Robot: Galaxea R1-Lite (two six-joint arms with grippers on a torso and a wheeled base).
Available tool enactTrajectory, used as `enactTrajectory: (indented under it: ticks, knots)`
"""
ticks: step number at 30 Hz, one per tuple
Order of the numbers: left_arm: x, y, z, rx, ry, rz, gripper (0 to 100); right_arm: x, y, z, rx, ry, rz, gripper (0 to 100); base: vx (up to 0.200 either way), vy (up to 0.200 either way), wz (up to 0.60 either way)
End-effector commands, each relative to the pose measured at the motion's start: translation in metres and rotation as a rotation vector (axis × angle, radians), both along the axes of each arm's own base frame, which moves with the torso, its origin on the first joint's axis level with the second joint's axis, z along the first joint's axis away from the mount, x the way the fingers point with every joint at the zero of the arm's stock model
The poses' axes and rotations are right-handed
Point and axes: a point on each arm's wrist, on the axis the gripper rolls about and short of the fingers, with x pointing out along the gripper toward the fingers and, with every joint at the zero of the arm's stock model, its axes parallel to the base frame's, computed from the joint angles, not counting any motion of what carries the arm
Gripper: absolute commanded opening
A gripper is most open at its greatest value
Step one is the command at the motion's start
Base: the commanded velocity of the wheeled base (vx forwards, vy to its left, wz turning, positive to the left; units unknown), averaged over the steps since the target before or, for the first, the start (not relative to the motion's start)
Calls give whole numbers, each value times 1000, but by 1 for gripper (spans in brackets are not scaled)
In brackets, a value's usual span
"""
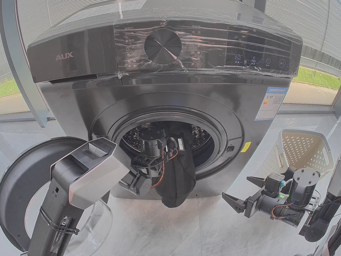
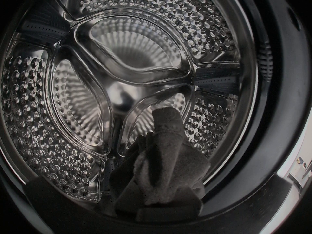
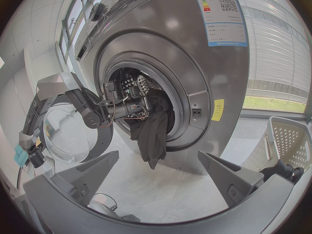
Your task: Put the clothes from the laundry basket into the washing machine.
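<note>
Head view: dark grey fabric garment [image 1: 177, 182] hangs over steel drum [image 1: 200, 134] mouth, 6 o'clock.
Left gripper [image 1: 172, 143]: shut on the garment.
Right gripper [image 1: 236, 187]: wide, empty.
Advice: push deeper.

Left arm [image 1: 85, 175]: we see it stretched forward, its wrist [image 1: 152, 141] at the mouth of the washing machine [image 1: 227, 100].
Left gripper [image 1: 178, 143]: we find it just inside that mouth.
Right arm [image 1: 319, 214]: we see it bent low, off the machine's right front corner.
Right gripper [image 1: 237, 188]: we see it pointing left, jaws spread wide, holding nothing.
</note>
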Motion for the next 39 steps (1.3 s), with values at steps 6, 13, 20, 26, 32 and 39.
enactTrajectory:
  ticks: [6,13,20,26,32,39]
  knots:
    - [15,-1,-7,-26,-24,42,0,1,1,-3,-8,11,3,100,0,0,0]
    - [14,0,-6,-26,-25,45,100,1,2,-4,-10,13,4,100,0,0,0]
    - [-10,14,-1,106,124,76,100,1,2,-5,-12,16,4,100,0,0,0]
    - [-31,21,4,160,203,27,100,1,2,-5,-12,16,4,100,0,0,0]
    - [-44,19,-9,196,255,-34,100,1,2,-5,-12,16,4,100,0,0,0]
    - [-51,25,-49,315,319,-83,100,1,3,-6,-14,20,7,100,0,0,0]
